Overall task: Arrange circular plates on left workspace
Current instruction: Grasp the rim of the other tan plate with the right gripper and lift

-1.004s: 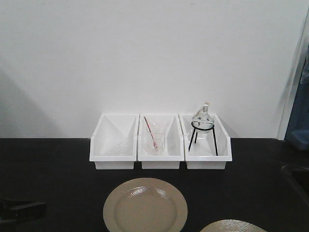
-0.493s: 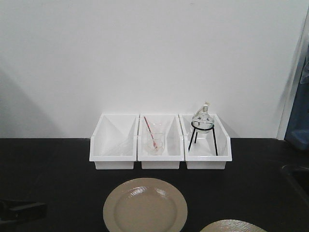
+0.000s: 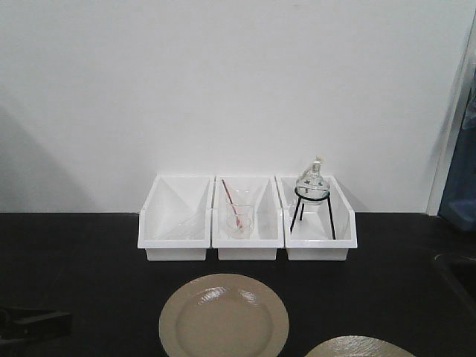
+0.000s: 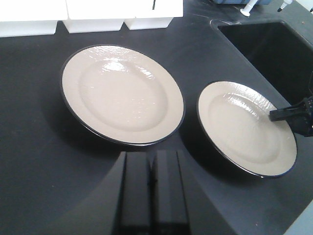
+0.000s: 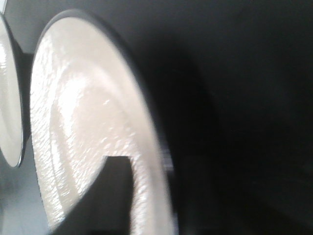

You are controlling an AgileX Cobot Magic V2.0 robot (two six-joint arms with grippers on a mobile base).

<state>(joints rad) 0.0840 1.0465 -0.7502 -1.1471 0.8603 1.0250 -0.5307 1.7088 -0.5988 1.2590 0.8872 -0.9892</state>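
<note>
Since a second ago, the right plate (image 3: 361, 347) has crept slightly toward the bins at the front view's bottom edge. Your right gripper (image 4: 281, 113) pinches its rim at 3 o'clock, and toward 9 o'clock the left plate (image 3: 223, 316) lies flat on the benchtop (image 3: 74, 260). Your left gripper (image 4: 151, 181) hangs closed and empty, that plate at its 12 o'clock. No writing is readable.

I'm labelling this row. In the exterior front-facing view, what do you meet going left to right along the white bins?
Left bin → middle bin holding a glass beaker → right bin holding a round flask.
</note>
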